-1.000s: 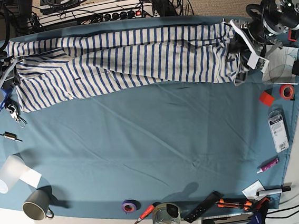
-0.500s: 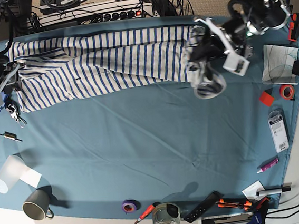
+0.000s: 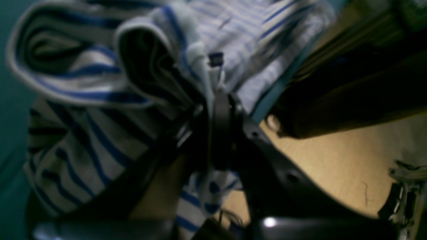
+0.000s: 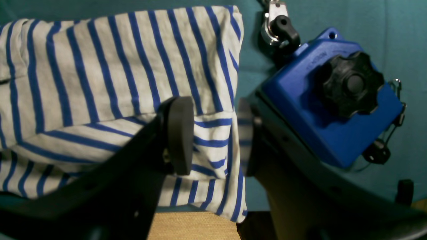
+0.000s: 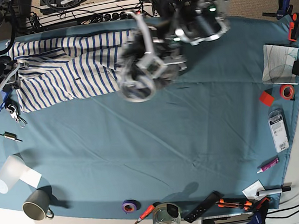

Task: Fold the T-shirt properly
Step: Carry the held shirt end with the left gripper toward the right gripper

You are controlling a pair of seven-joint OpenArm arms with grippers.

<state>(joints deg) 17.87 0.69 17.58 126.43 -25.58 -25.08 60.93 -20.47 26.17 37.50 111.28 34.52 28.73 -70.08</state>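
The T-shirt point(image 5: 71, 72) lies along the far left of the teal surface point(image 5: 158, 143), one crosswise fold underway but unfinished: the left gripper point(image 3: 217, 100), clamped on bunched striped cloth, apparently carries that end across, while the right gripper point(image 4: 213, 140) straddles the other edge with parted jaws.

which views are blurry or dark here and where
Base view: the left hand and the T-shirt end it carries are smeared by motion blur; the rest is sharp. Left wrist view: dim and soft throughout, the bunched T-shirt out of focus. Right wrist view: well lit, stripes crisp, only the right hand fingers slightly soft.
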